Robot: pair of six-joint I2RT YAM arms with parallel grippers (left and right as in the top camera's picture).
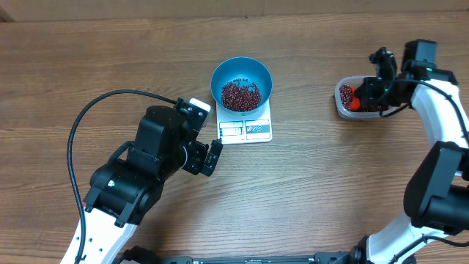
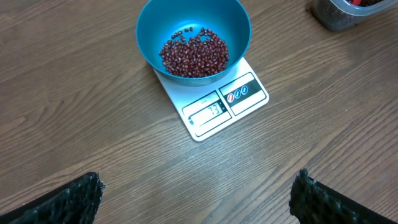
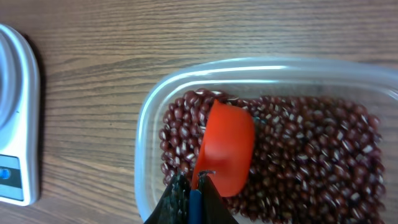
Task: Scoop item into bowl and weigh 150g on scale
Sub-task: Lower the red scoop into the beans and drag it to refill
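Note:
The blue bowl (image 1: 220, 73) (image 2: 155, 25) stands on the white scale (image 1: 245, 130) (image 2: 227, 102) and holds a shallow layer of dark red beans (image 1: 240, 95) (image 2: 194, 53). My left gripper (image 1: 207, 136) (image 2: 198, 199) hovers open over bare wood just left of the scale, nothing between its fingers (image 2: 74, 199). My right gripper (image 1: 357, 97) (image 3: 198, 186) is shut on the handle of an orange-red scoop (image 3: 227, 146). The scoop's head lies among the beans (image 3: 311, 155) in the clear container (image 1: 339, 103) (image 3: 146, 124).
The clear container sits at the right of the table, well apart from the scale, whose edge (image 3: 18, 124) shows in the right wrist view. The left arm's black cable (image 1: 80, 125) loops over the wood at the left.

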